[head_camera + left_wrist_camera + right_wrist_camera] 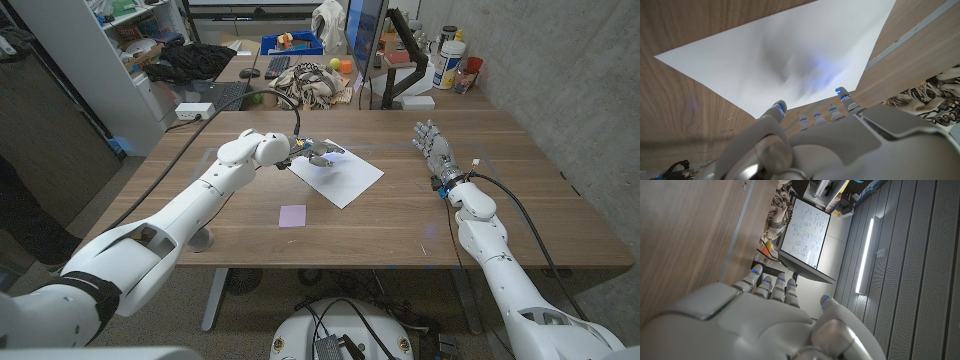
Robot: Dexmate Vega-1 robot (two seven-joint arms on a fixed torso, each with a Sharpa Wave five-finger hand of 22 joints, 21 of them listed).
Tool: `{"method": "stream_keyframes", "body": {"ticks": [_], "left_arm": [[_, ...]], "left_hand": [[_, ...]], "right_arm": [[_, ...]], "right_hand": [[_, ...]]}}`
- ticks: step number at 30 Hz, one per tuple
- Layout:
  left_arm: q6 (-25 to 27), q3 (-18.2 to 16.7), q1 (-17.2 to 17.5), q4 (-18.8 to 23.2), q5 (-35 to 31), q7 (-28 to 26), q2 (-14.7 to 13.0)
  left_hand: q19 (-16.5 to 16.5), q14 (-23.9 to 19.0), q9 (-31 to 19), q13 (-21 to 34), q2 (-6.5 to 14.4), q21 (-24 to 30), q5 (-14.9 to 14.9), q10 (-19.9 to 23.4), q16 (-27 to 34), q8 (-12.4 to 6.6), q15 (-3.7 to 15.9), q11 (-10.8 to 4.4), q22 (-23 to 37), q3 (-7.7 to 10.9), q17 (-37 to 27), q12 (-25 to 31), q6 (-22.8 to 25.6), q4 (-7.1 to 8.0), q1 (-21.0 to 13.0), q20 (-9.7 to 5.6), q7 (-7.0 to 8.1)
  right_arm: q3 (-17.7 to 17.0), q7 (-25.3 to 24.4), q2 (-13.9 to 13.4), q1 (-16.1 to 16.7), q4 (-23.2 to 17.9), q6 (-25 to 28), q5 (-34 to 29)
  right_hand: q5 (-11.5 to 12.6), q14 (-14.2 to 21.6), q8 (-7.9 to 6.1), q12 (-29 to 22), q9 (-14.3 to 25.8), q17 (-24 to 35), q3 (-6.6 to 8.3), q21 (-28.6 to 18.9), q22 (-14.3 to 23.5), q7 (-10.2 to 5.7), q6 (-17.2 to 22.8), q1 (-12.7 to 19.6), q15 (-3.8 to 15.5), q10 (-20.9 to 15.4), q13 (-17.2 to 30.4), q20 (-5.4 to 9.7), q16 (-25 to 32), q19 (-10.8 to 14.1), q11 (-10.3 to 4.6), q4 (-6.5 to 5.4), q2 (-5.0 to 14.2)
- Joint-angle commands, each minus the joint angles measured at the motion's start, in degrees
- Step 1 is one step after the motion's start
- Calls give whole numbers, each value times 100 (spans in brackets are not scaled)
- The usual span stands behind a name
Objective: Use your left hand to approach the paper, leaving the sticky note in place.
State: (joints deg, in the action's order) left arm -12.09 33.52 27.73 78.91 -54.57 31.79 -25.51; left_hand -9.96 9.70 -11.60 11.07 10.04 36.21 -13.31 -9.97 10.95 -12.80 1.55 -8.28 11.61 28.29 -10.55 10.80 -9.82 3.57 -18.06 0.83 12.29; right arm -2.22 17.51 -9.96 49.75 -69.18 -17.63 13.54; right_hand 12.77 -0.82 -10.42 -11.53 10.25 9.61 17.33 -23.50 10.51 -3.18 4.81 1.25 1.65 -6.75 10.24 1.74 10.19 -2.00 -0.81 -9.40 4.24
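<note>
Wooden boards of the table (420, 215) carried everything in play, and the robot's left arm reached far across them from the near corner, presumably because the target lay toward the middle of the top. That target, the white paper (345, 175), lay flat and skewed on the table just ahead of the arm, one corner pointing back at the robot. The left hand (318, 151) hung over the sheet's far-left part; the left wrist view showed its fingers (779, 107) spread apart above the paper with nothing between them, casting a soft shadow on the sheet, so I judged the approach about done, though contact could not be told. The right hand (432, 145) stood well apart on the other side, fingers extended and holding nothing, evidently parked out of the way since the job belonged to the left. Nearer the robot lay the small purple sticky note (292, 215), clear of the paper and both hands, untouched as required.
</note>
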Motion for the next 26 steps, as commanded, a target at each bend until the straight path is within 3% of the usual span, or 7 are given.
{"method": "stream_keyframes", "body": {"ticks": [1, 26], "left_arm": [[23, 46, -16, -2, -76, 56, 4], [-43, 225, -141, -146, -320, 71, 9]], "left_hand": [[-1569, 1391, -20, 30, 32, -6, 31, -691, -3, -17, 232, 11, 19, 51, -34, -2, -384, 9, -33, 4, 48], [-1656, 1475, -32, 37, 132, -6, 80, -789, 10, -15, 230, 19, 43, 335, -8, 2, -401, -45, -315, -24, 49]], "right_arm": [[-3, -19, -6, 26, -2, -16, -25], [-18, -73, 25, 99, -9, -52, -8]], "right_hand": [[41, 14, -31, -7, 19, 13, 11, 19, 31, -20, 6, 43, -5, 10, 12, 178, 0, 54, 41, 42, 301], [40, 8, -33, -7, 19, 13, 9, 46, 32, -14, 4, 44, -8, 18, 12, 178, -1, 64, 45, 43, 297]]}}
